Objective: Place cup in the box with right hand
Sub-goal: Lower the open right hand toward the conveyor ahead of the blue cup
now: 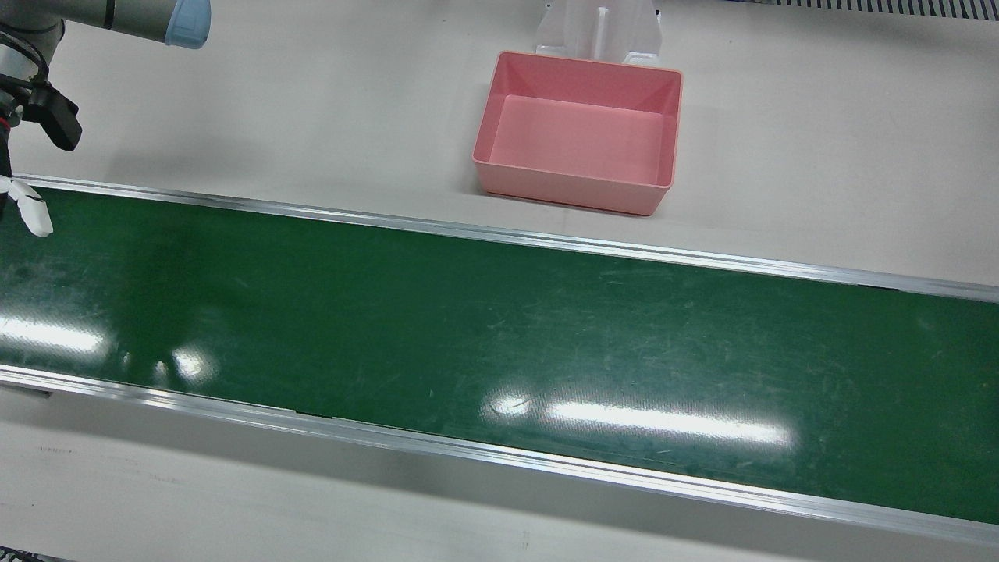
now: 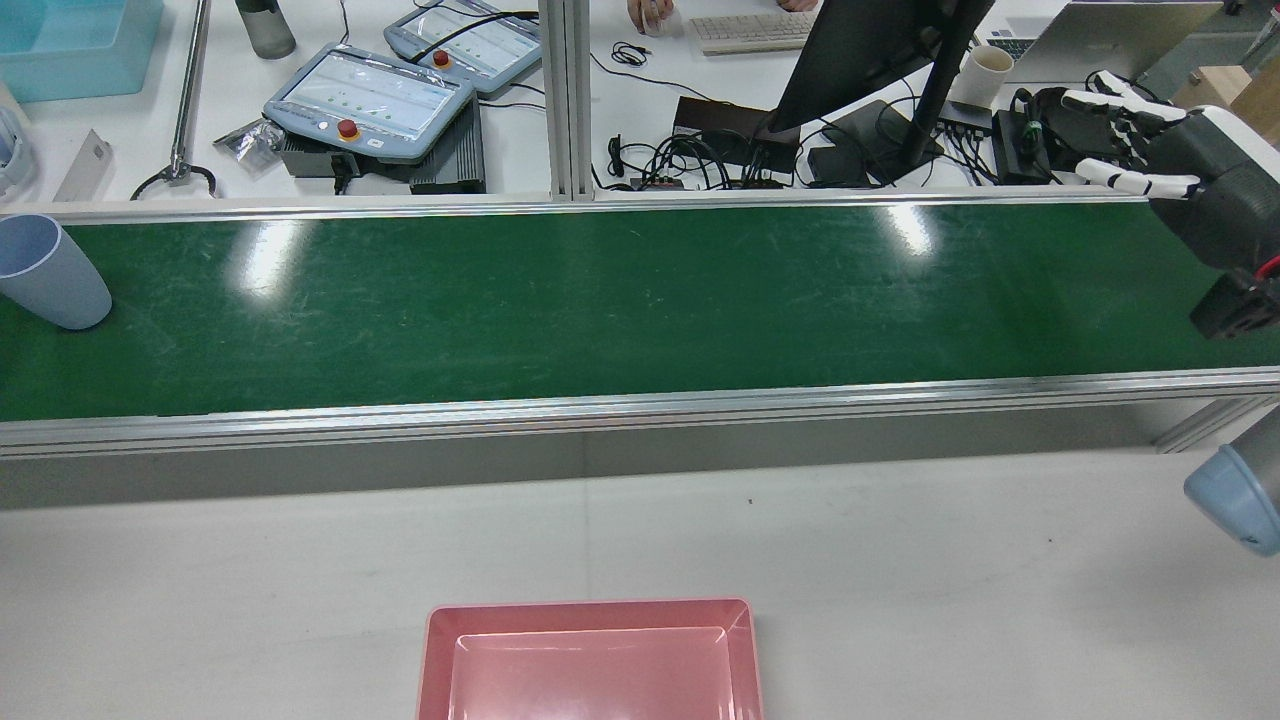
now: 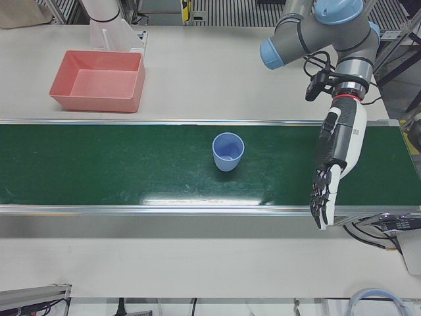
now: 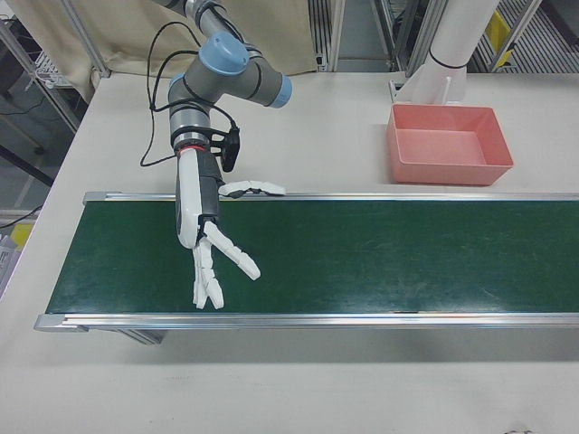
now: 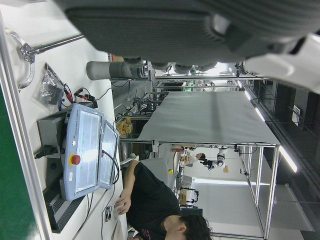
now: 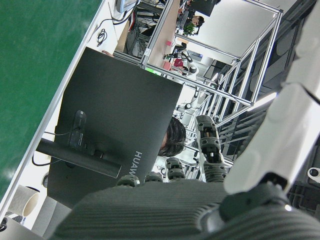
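Timing looks like your biggest risk here: the cup stands upright on the green belt, open end up, and if that belt is running you could close late and tip it over, or clip the rim with spread fingers. It's a light plastic-looking thing, so my guess is a sideways nudge topples it. Your right hand hangs over its own end of the belt, fingers splayed wide and holding nothing. The cup sits well apart from it, way over on the half in front of the left hand, which also hangs open and empty just past the cup. The pink box sits empty on the table behind the belt, roughly mid-station
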`<state>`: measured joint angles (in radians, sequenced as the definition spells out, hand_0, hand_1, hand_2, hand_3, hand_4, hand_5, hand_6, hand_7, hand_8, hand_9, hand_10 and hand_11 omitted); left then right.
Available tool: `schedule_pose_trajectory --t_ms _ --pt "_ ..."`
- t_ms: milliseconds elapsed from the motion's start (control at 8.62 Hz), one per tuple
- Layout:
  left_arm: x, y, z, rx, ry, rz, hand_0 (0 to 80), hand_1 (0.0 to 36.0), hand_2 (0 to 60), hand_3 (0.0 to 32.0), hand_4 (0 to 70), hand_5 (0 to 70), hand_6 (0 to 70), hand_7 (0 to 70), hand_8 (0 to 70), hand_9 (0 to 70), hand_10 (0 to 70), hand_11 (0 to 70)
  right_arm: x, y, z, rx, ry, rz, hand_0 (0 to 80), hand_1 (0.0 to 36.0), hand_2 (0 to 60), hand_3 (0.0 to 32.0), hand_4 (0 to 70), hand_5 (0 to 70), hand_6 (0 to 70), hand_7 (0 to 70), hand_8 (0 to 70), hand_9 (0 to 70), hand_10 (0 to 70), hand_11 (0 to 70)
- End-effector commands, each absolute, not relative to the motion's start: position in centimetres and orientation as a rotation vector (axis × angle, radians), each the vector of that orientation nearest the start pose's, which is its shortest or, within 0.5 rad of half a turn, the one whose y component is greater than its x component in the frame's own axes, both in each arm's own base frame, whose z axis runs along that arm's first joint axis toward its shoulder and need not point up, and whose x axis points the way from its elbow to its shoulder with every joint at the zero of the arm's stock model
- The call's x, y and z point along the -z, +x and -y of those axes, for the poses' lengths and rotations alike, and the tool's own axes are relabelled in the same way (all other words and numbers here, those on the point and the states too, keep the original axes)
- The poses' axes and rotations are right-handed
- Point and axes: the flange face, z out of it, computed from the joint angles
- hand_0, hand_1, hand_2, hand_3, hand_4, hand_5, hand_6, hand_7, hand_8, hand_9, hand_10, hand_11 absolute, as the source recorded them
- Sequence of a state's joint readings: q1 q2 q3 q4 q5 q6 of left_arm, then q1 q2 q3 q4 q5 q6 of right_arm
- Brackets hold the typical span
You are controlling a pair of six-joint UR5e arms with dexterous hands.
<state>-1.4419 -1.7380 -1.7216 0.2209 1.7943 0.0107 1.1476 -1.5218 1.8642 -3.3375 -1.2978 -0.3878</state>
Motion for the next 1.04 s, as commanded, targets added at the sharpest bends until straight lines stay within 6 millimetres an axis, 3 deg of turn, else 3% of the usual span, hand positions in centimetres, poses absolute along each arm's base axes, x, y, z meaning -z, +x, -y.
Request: schedule_pose_trajectory --t_ms 0,116,232,464,696,928 --pt "-54.9 -4.0 55.9 1.92 -0.344 -2.122 0.0 0.0 0.0 0.0 0.0 0.0 0.0 0.0 0.0 0.0 0.0 0.0 -54.1 -6.4 52.1 2.23 -0.273 -2.628 49.0 5.6 1.2 0.0 16.9 3.1 3.1 13.1 1.6 5.9 0.0 0.1" --pt "-54.9 -4.0 55.9 1.921 -0.343 -2.123 0.0 0.0 0.0 0.0 0.0 0.0 0.0 0.0 0.0 0.0 0.0 0.0 -54.1 -6.8 52.1 2.229 -0.268 -2.63 48.7 6.3 2.3 0.0 16.4 3.1 3.1 12.8 1.9 6.1 0.0 0.7" --pt "-54.9 -4.0 55.9 1.921 -0.343 -2.123 0.0 0.0 0.0 0.0 0.0 0.0 0.0 0.0 0.0 0.0 0.0 0.0 -54.1 -7.2 52.1 2.235 -0.279 -2.638 47.0 2.6 1.2 0.0 22.5 2.1 3.3 14.1 2.4 7.3 0.3 1.2" --pt "-54.9 -4.0 55.9 1.921 -0.343 -2.123 0.0 0.0 0.0 0.0 0.0 0.0 0.0 0.0 0.0 0.0 0.0 0.0 -55.2 -8.3 52.1 2.258 -0.332 -2.597 45.0 4.1 4.6 0.0 22.0 1.8 3.4 15.4 2.5 7.7 0.0 0.6" --pt "-54.9 -4.0 55.9 1.92 -0.344 -2.122 0.0 0.0 0.0 0.0 0.0 0.0 0.0 0.0 0.0 0.0 0.0 0.0 -55.3 -9.2 52.4 2.243 -0.354 -2.572 44.6 1.8 3.0 0.0 22.7 1.4 3.2 14.5 3.1 8.3 0.0 0.0" --pt "-54.9 -4.0 55.9 1.918 -0.344 -2.124 0.0 0.0 0.0 0.0 0.0 0.0 0.0 0.0 0.0 0.0 0.0 0.0 -56.4 -12.1 53.0 2.257 -0.246 -2.52 45.7 0.0 0.0 1.0 11.5 2.1 2.7 11.4 2.6 7.0 0.6 1.6"
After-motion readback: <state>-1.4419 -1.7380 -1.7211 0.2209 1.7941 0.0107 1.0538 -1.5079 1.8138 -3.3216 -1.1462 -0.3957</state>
